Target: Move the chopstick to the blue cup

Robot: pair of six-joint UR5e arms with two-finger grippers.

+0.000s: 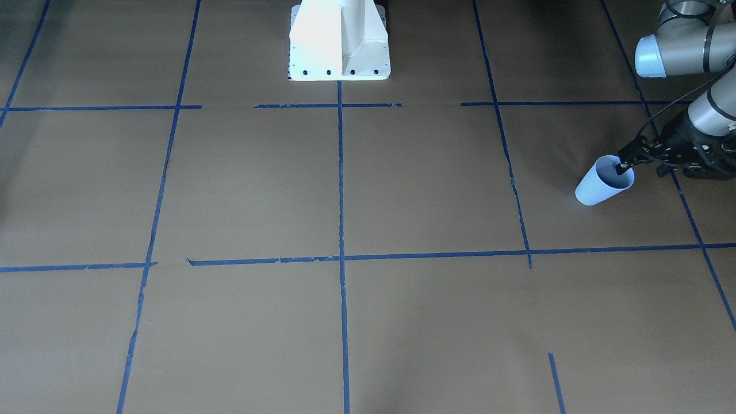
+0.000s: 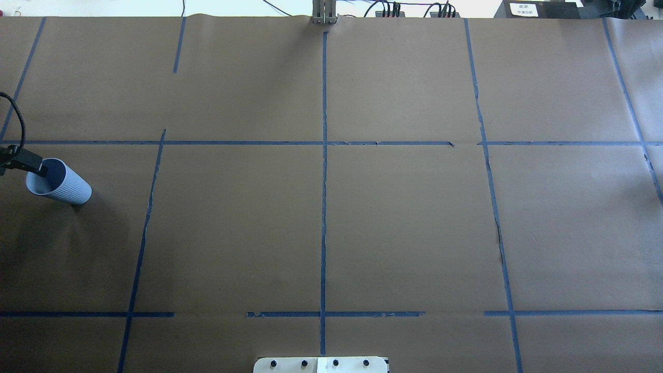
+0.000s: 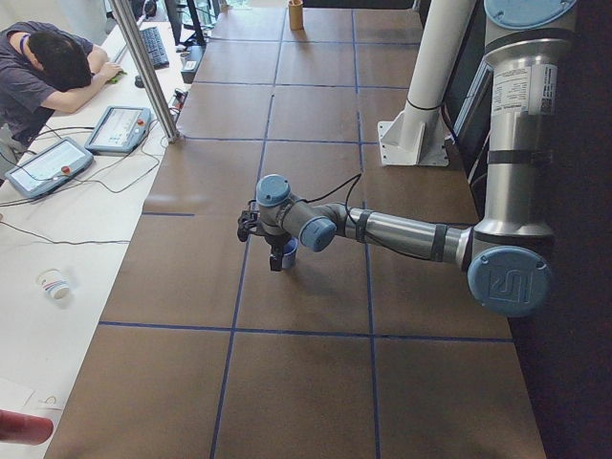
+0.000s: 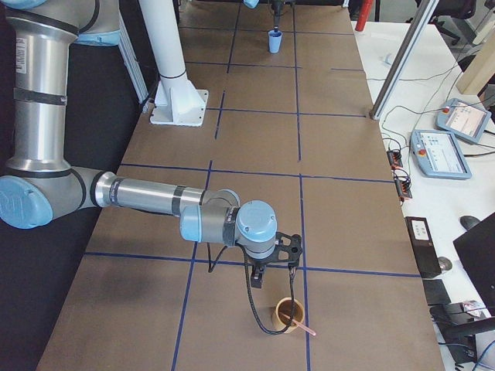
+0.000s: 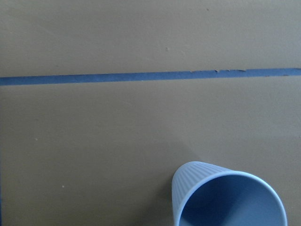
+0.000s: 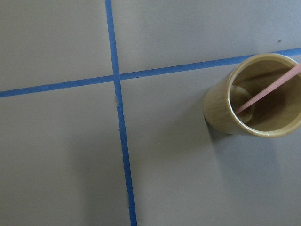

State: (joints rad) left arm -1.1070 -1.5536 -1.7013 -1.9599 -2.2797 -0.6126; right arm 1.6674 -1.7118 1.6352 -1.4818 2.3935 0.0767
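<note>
The left jaws stand wide open. One dark fingertip (image 1: 622, 168) sits at the mouth of the blue cup (image 1: 598, 187), which stands upright on the tabletop (image 1: 402, 190) at the robot's far left. The right jaws show only in a side view, but they are wide open too. They hang near a tan cup (image 6: 225, 113). The chopstick (image 6: 268, 92) leans inside it, well apart from the blue cup.
</note>
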